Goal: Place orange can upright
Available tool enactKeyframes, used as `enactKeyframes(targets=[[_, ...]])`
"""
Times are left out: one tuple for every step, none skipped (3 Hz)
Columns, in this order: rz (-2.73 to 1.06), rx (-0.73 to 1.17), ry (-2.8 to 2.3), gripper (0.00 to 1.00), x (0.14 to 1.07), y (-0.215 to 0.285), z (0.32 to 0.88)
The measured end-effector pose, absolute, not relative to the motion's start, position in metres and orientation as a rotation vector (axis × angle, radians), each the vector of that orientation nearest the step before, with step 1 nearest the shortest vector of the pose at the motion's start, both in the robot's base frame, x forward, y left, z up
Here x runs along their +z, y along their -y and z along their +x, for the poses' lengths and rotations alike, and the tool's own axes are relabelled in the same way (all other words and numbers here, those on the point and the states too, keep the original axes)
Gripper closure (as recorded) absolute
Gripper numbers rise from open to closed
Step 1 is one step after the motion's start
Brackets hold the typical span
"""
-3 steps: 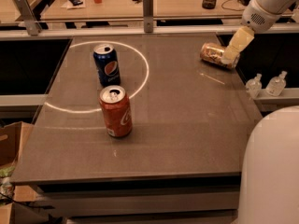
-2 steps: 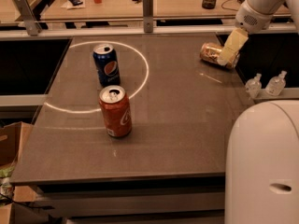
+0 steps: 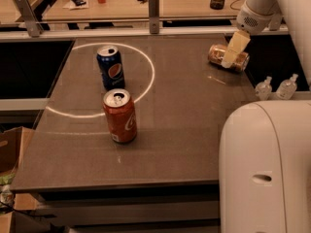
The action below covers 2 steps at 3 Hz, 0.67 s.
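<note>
Right now my gripper (image 3: 228, 58) is down at the far right corner of the surface (image 3: 189, 115), directly over the orange can (image 3: 215, 54). That can lies on its side there, close to the right edge. Whether my gripper is apart, together or clamped on it, I cannot tell. Toward the far left, a blue Pepsi can (image 3: 111, 68) stands upright inside a white ring (image 3: 149, 76). A red cola can (image 3: 120, 115) stands upright just nearer the front edge, just outside the ring.
</note>
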<state>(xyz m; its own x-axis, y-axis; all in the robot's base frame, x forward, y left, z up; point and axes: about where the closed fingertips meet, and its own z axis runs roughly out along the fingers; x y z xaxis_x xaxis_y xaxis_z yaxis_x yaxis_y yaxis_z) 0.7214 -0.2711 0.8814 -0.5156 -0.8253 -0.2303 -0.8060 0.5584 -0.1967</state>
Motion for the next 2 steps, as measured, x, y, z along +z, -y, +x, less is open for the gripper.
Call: enactKeyframes(targets=[[-1.369, -0.115, -2.504, 0.00, 0.873, 0.268, 0.728], [-1.388, -0.109, -2.530, 0.00, 0.858, 0.266, 0.730]])
